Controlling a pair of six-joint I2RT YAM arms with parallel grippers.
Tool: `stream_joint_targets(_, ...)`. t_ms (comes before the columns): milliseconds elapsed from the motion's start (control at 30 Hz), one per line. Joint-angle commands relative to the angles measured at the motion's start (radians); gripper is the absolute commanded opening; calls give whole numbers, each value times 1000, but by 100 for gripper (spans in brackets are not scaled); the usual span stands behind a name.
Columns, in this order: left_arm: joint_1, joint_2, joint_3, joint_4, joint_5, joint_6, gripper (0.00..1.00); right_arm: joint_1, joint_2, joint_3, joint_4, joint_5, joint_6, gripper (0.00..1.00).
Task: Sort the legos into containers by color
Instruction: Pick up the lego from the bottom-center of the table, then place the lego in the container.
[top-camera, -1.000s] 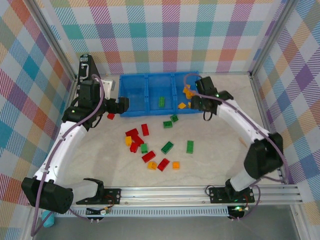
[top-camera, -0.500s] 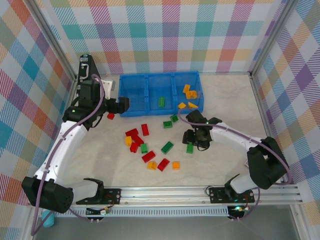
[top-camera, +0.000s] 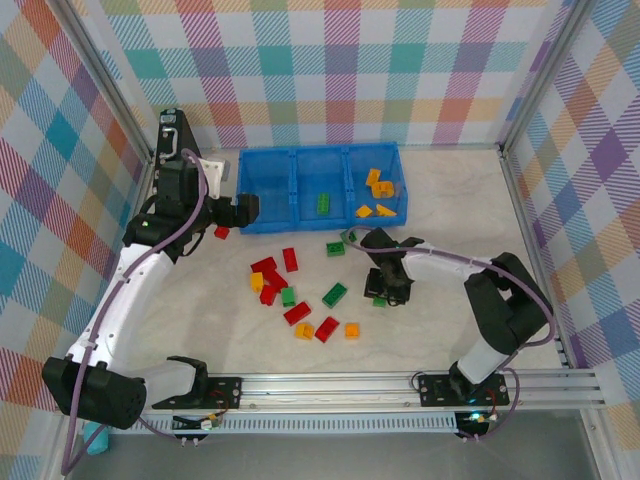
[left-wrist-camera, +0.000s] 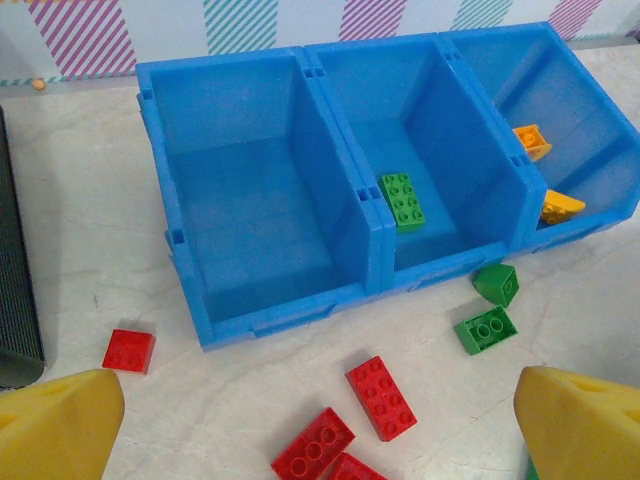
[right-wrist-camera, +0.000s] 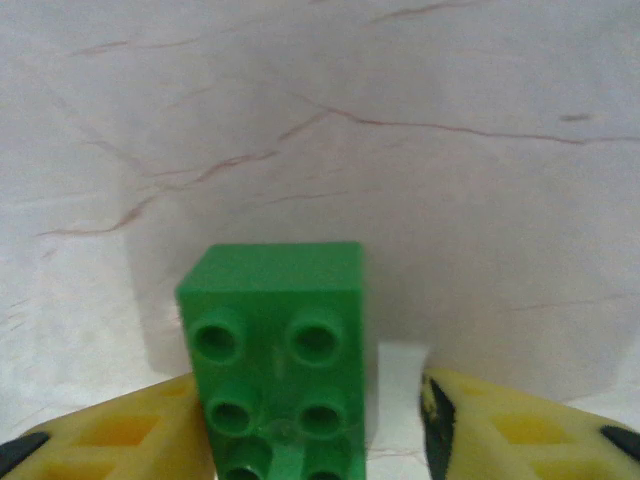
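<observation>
Three joined blue containers (top-camera: 300, 222) stand at the back. The left one is empty, the middle holds a green lego (top-camera: 323, 201) and the right holds several orange legos (top-camera: 375, 185). My right gripper (top-camera: 385, 285) is down on the table, open, straddling a green lego (right-wrist-camera: 280, 340). Its left finger touches the lego and a gap shows at the right finger. My left gripper (top-camera: 243, 208) hovers open in front of the left container (left-wrist-camera: 270, 320), above red legos (left-wrist-camera: 380, 397). Loose red (top-camera: 270, 272), green (top-camera: 335, 294) and orange (top-camera: 352, 330) legos lie mid-table.
A black case (top-camera: 175, 140) stands at the back left. A single red lego (top-camera: 222, 232) lies near the left container's corner. Two green legos (left-wrist-camera: 488, 328) sit just in front of the middle container. Metal rails frame the table.
My right arm left the right container, swung down to the table and settled over the green lego, its jaws narrowing. The left arm has not moved.
</observation>
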Motion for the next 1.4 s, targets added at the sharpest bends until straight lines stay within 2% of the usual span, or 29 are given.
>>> stream_joint_targets(0,5,-22,11,14,14,-10,100,8,52,33,3,-4,-2,45)
stream_joint_targets(133,5,-18,12,10,18,-7,100,9,104,60,3,-9,-37,35)
stream_joint_targets(267,5,-4,15,6,9,-3,100,7,134,155,-34,39,-130,30)
stream_joint_targets(500,6,20,29,-12,3,10,100,-14,179,488,-112,144,-356,29)
stream_joint_targets(633,7,26,35,-15,-10,15,100,-29,220,668,-69,157,-450,29)
stream_joint_targets(967,7,38,50,-34,8,16,100,-33,495,1186,-18,116,-615,29)
stream_joint_targets(1167,7,41,55,-43,9,17,100,-33,663,1405,-67,95,-654,29)
stream_joint_targets(1367,7,36,55,-41,25,17,100,-31,776,1473,-76,118,-678,30)
